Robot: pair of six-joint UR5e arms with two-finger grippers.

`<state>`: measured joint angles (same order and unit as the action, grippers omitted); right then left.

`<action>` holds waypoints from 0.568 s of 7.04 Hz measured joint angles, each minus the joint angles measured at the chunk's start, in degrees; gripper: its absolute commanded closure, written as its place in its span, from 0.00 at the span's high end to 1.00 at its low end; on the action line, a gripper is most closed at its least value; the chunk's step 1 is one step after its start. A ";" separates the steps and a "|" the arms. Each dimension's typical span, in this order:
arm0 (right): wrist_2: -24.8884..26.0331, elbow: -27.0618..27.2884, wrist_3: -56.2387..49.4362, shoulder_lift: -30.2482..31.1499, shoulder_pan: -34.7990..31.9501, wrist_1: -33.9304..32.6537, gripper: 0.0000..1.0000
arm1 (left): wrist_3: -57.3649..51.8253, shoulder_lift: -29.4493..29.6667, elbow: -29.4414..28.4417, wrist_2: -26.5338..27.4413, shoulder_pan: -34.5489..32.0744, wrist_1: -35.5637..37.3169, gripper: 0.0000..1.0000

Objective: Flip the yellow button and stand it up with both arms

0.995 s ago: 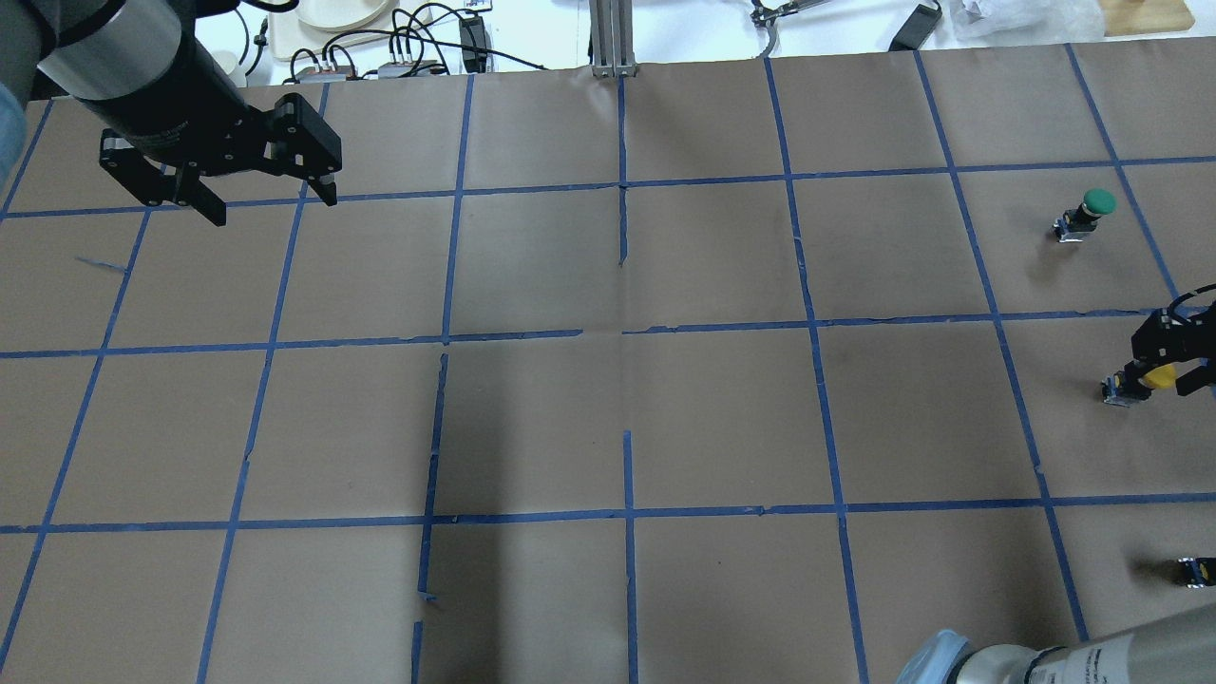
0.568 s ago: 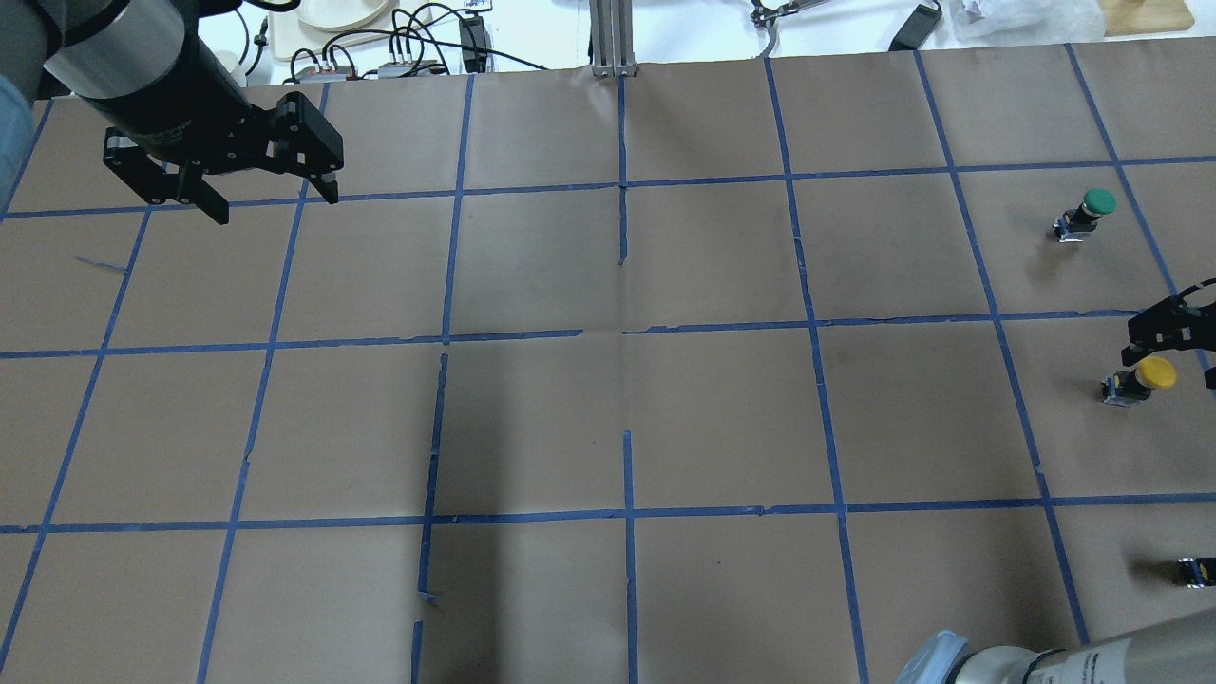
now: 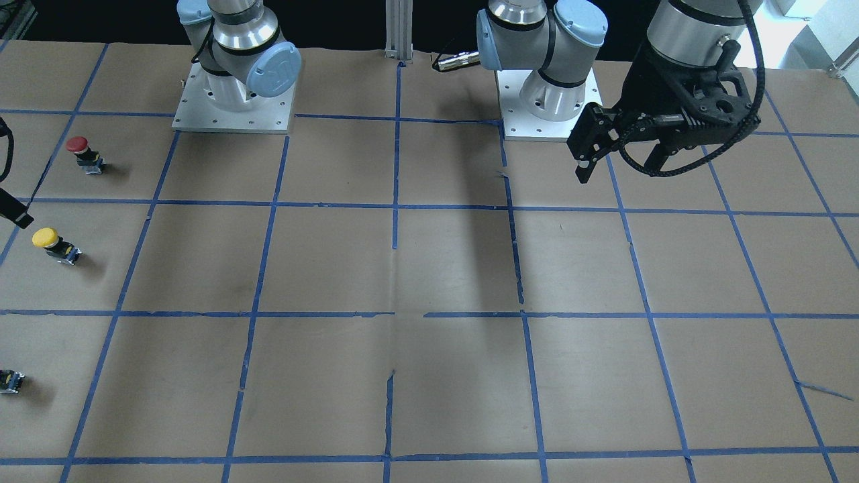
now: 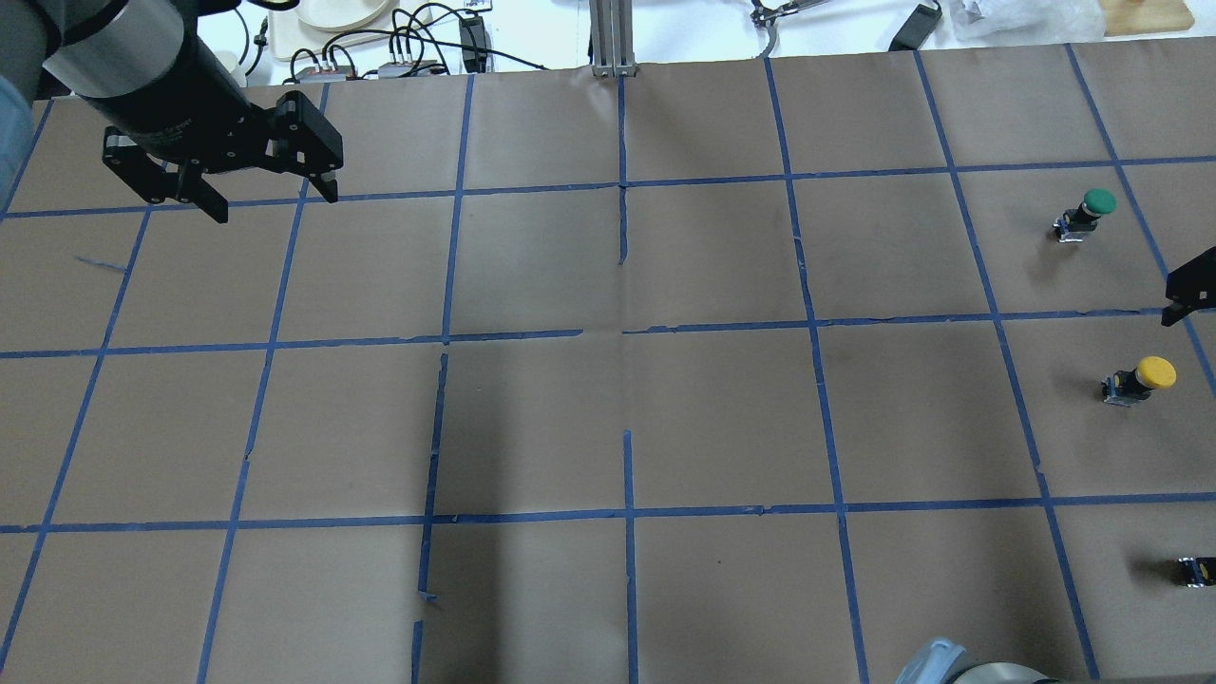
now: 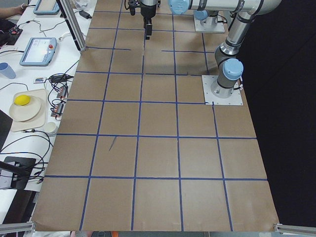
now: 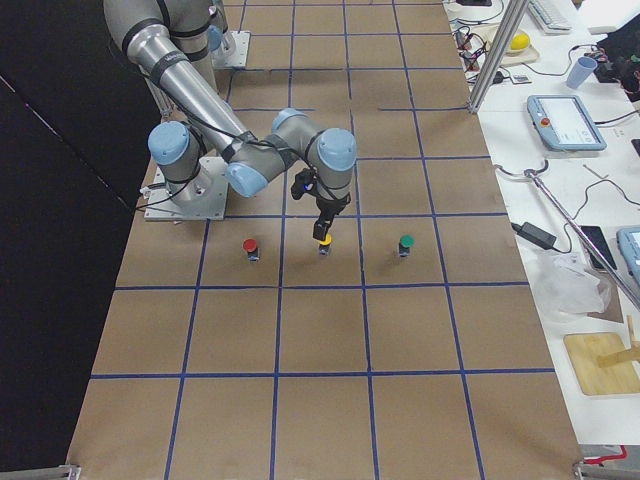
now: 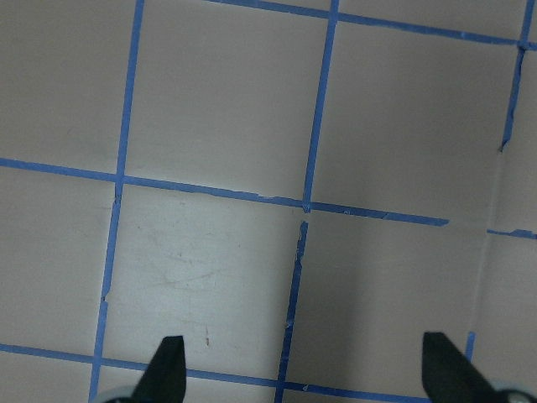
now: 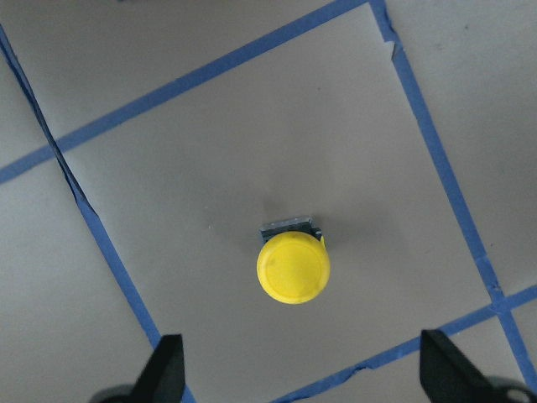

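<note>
The yellow button (image 4: 1140,378) stands upright on the brown paper at the table's right side, yellow cap on top and free of any gripper. It also shows in the front view (image 3: 50,243), the right side view (image 6: 322,243) and the right wrist view (image 8: 293,264). My right gripper (image 8: 302,369) is open and empty, straight above the button and apart from it. Only one of its fingers (image 4: 1187,285) shows at the overhead view's edge. My left gripper (image 4: 275,205) is open and empty, high over the far left of the table (image 3: 617,171).
A green-capped button (image 4: 1092,209) stands one square beyond the yellow one. A red-capped button (image 3: 79,151) stands one square nearer the robot. The paper carries a blue tape grid. Cables and devices lie past the table's far edge (image 4: 399,47).
My right gripper, shut around the yellow cap a second ago, has opened and risen away. The button is left standing. My left gripper has barely moved.
</note>
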<state>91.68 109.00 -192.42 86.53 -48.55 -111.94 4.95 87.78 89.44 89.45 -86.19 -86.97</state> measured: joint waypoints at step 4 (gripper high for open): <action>-1.40 -9.27 29.59 6.73 -6.40 17.67 0.98 | -0.03 -0.19 -0.16 -0.11 0.45 -0.13 1.00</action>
<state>90.29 99.72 -162.82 93.26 -54.95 -94.27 4.92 87.59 89.28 89.34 -85.74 -87.10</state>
